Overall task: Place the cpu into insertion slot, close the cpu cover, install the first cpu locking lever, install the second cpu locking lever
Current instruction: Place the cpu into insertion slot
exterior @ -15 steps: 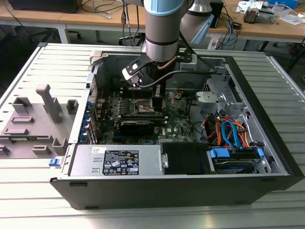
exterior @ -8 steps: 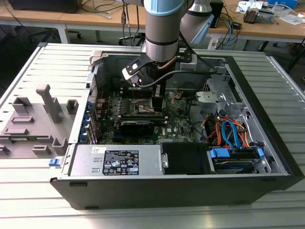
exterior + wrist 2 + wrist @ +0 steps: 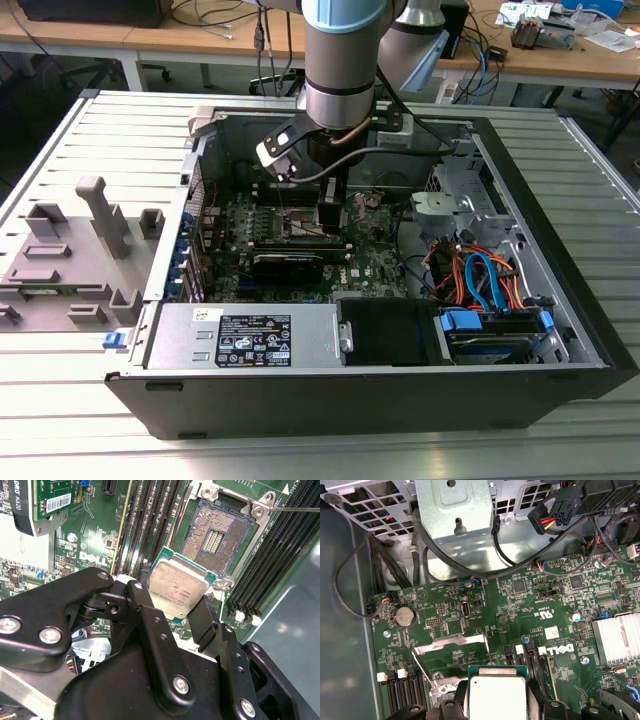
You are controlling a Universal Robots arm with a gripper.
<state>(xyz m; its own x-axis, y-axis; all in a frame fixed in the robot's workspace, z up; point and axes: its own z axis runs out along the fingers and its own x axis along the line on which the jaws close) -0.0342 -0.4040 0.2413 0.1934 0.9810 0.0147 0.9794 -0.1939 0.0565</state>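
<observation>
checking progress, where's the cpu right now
In the second wrist view, the small square silver-topped cpu is held in the black gripper, beside the open dark square insertion slot, not in it.

Exterior view likely high; wrist views share cpu [image 3: 179, 589] [image 3: 497, 697].

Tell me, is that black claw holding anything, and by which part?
Yes: the gripper holds the cpu, pinched by two opposite edges between its black fingers, silvery top left bare. The chip is not yet in the insertion slot.
</observation>
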